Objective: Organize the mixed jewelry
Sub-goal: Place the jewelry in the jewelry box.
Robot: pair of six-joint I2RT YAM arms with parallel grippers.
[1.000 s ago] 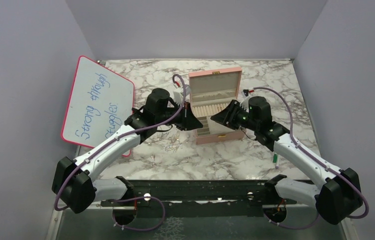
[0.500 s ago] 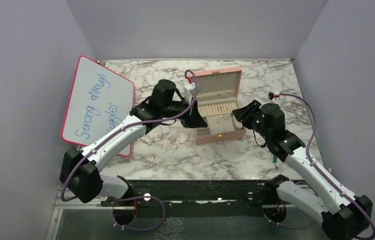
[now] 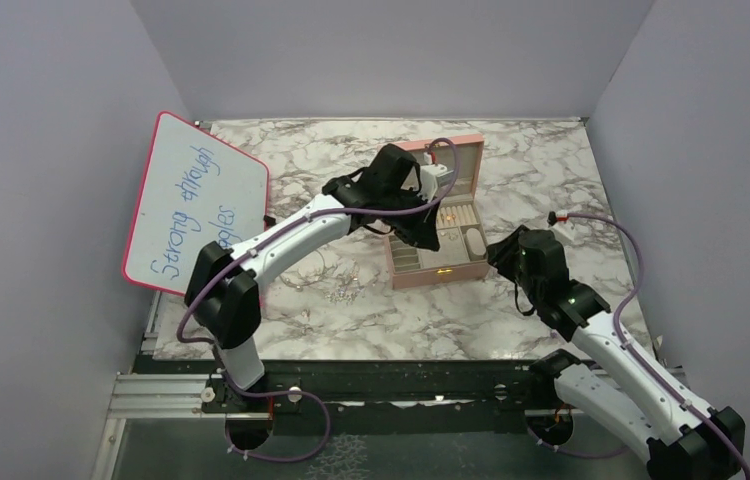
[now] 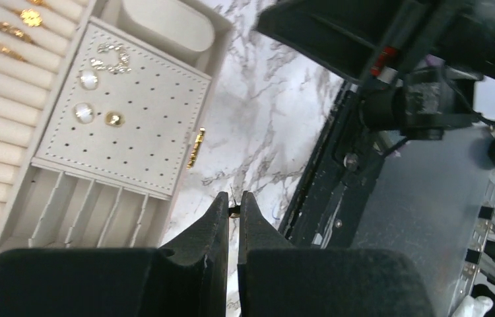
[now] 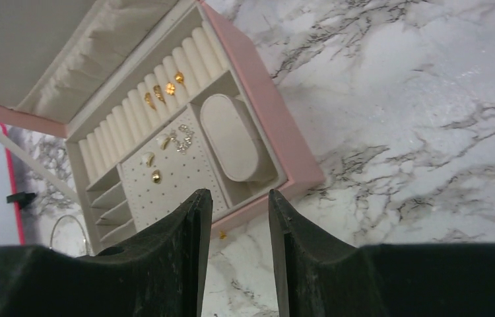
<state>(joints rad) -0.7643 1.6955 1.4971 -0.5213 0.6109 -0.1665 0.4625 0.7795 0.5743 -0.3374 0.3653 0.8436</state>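
Mixed jewelry: loose small pieces lay scattered on the marble bench left of the open pink box, a thin silver hoop among them near the box; gold rings sat in the ring rolls and a gold stud with pale studs on the perforated panel. Left gripper hung over the box's front edge, jaws pressed together, pinching a tiny gold piece. Right gripper hovered by the box's right front corner, jaws spread, nothing between them. Whiteboard leaned at the left wall
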